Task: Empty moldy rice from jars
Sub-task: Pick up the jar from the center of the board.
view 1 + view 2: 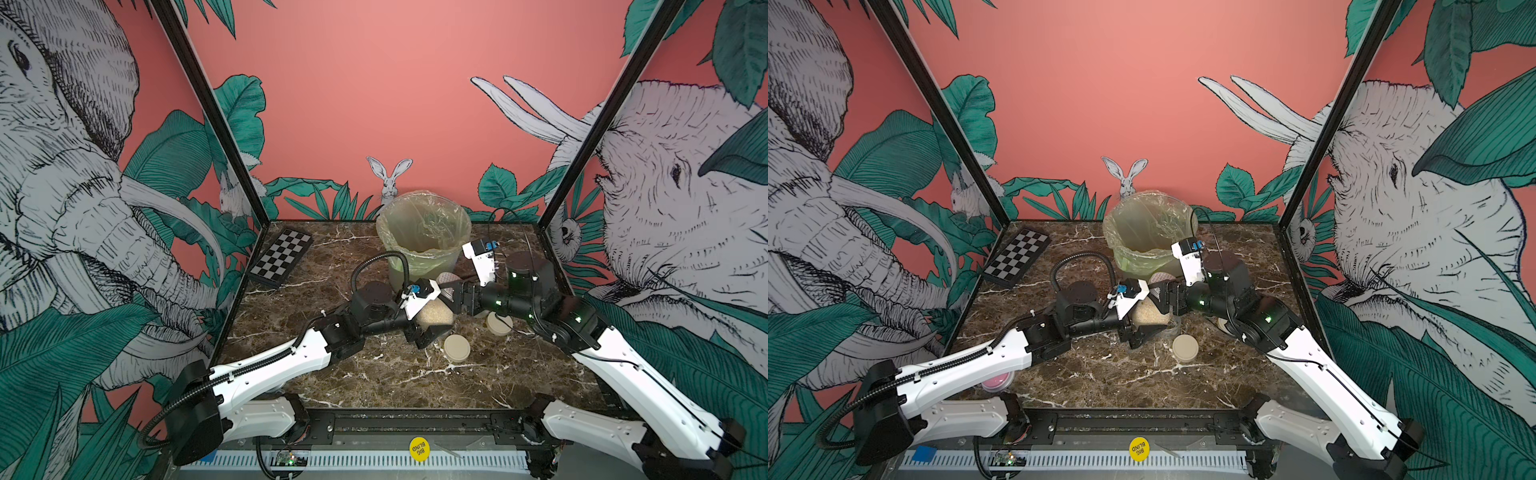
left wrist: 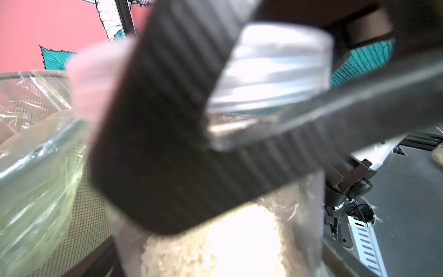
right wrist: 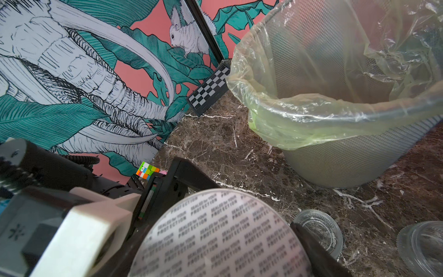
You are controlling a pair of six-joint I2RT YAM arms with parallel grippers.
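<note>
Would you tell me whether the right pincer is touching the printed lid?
Touching: the right wrist view shows the right pincer clamping the printed lid by its rim.

The left arm reaches in low, elbow folded, with its wrist rolled so the white camera housing rides on top. The left end effector has its jaws spread wide, pressed on the body of the jar. Facing it from the opposite side, the right arm brings its forearm in level. The right end effector is clamped on the lid, just above and beyond the left end effector.
</note>
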